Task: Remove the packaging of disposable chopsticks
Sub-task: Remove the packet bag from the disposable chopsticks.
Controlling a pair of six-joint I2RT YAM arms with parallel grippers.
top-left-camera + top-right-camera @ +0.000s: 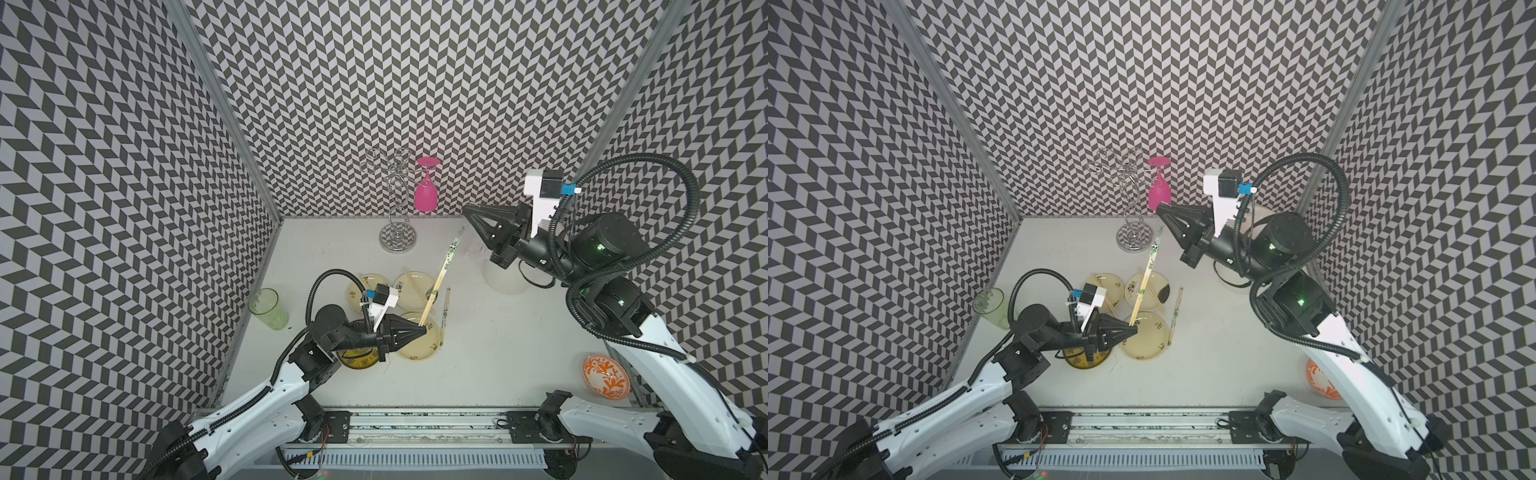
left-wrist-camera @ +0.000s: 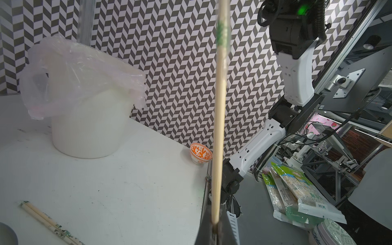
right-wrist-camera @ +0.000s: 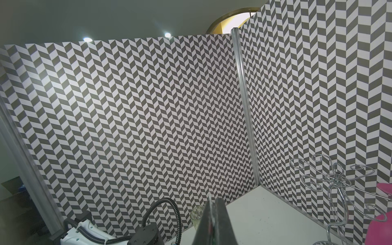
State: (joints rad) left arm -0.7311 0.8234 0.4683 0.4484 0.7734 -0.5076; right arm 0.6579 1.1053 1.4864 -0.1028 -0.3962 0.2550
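Left gripper (image 1: pixel 424 329) pinches the bare end of the chopsticks (image 1: pixel 430 305) over the plates (image 1: pixel 415 353) left of the worktop (image 1: pixel 498 353) middle; the sleeve (image 1: pixel 450 251) covers their upper half, not yet off. Right gripper (image 1: pixel 466 210), pressed together, apparently empty, hovers near the far edge. Another wrapped pair (image 1: pixel 446 320) waits beside the plates

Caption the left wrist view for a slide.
Left claw shut on chopsticks, sleeve on their far end; bin and bowl behind.

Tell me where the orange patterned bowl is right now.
In both top views the orange patterned bowl sits at the near corner of the table on the robot's right, close beside the right arm.
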